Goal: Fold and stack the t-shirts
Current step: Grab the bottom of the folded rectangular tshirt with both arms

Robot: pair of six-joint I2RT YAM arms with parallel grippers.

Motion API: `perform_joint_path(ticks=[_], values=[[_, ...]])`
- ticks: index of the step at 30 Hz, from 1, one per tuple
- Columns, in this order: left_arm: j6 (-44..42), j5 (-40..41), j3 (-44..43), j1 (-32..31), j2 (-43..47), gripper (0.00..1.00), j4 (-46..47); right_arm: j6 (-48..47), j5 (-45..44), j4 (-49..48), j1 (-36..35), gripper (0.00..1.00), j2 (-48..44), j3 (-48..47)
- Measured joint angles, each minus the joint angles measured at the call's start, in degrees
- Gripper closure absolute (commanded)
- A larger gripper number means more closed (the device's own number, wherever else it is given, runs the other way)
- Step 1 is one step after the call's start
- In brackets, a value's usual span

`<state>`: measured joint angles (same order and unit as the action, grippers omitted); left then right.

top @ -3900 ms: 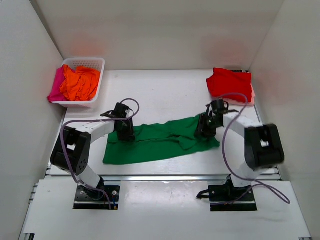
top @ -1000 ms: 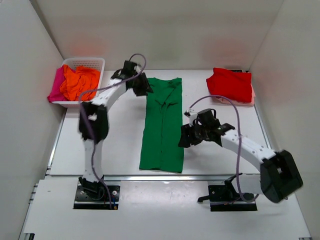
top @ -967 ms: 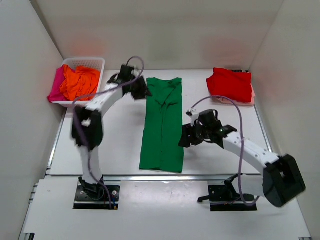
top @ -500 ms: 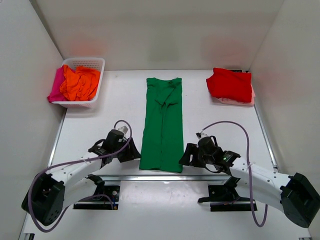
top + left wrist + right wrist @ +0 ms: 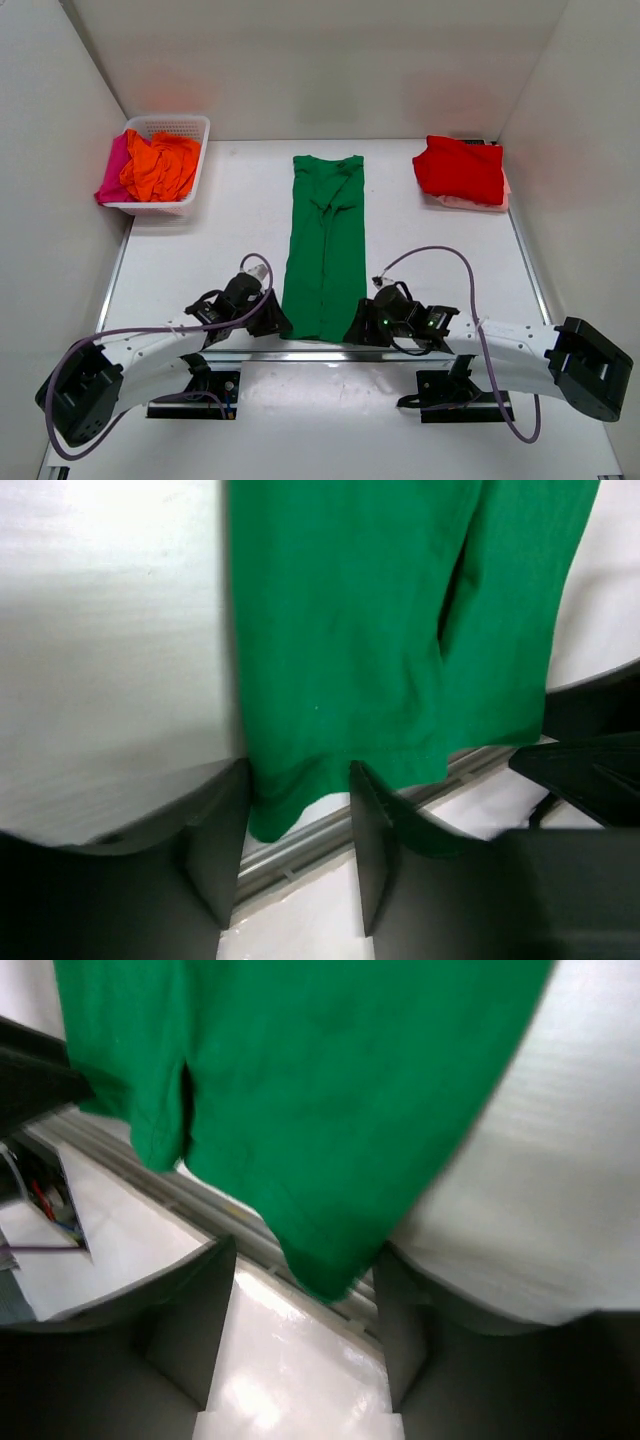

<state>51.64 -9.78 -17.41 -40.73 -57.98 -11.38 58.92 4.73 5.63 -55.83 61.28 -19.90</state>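
A bright green t-shirt (image 5: 323, 250), folded into a long narrow strip, lies down the middle of the table, collar end far. My left gripper (image 5: 276, 325) is open at its near left corner. In the left wrist view that corner (image 5: 275, 805) hangs between my spread fingers (image 5: 215, 855). My right gripper (image 5: 356, 332) is open at the near right corner. In the right wrist view the green corner (image 5: 330, 1260) lies between my spread fingers (image 5: 400, 1330). A folded red t-shirt (image 5: 460, 168) lies at the back right. Orange (image 5: 160, 165) and magenta-pink (image 5: 110, 178) t-shirts sit in the basket.
The white lattice basket (image 5: 190, 125) stands at the back left. White walls close in the left, back and right. The table's near edge with its metal rail (image 5: 320, 352) runs just below the shirt's hem, and also shows in the left wrist view (image 5: 300, 845).
Over the frames the green shirt went from lying crosswise to lengthwise. In the last half second both grippers moved inward onto its near corners. The shirt itself has not moved.
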Motion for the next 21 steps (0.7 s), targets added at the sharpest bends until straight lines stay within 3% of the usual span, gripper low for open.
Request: perform_joint_path(ticks=[1,2,3,4,11,16,21], values=[[0.44,-0.02,0.55,-0.02,0.50,0.74,0.02,0.20,0.22,-0.09,-0.42,0.77,-0.15,0.42],[0.68,0.09,1.29,-0.04,1.03,0.86,-0.02,0.33,0.46,0.02,-0.52,0.88,-0.28,1.25],[0.74,0.09,2.08,-0.02,1.22,1.00,-0.20,1.03,1.14,-0.15,-0.46,0.93,-0.52,2.49],[1.31,-0.26,2.45,0.11,1.18,1.00,-0.15,1.22,1.81,-0.48,-0.24,1.00,-1.07,3.43],[2.60,-0.76,1.81,-5.77,1.46,1.00,-2.16,-0.46,3.52,5.81,-1.44,1.00,-2.03,2.23],[5.70,-1.20,2.29,-11.63,6.86,1.00,-7.72,-0.68,4.00,10.47,-4.13,1.00,-5.66,2.23],[6.58,-2.08,2.62,-9.33,12.50,0.99,-13.33,-2.40,5.62,15.19,-3.61,1.00,-7.87,0.31]])
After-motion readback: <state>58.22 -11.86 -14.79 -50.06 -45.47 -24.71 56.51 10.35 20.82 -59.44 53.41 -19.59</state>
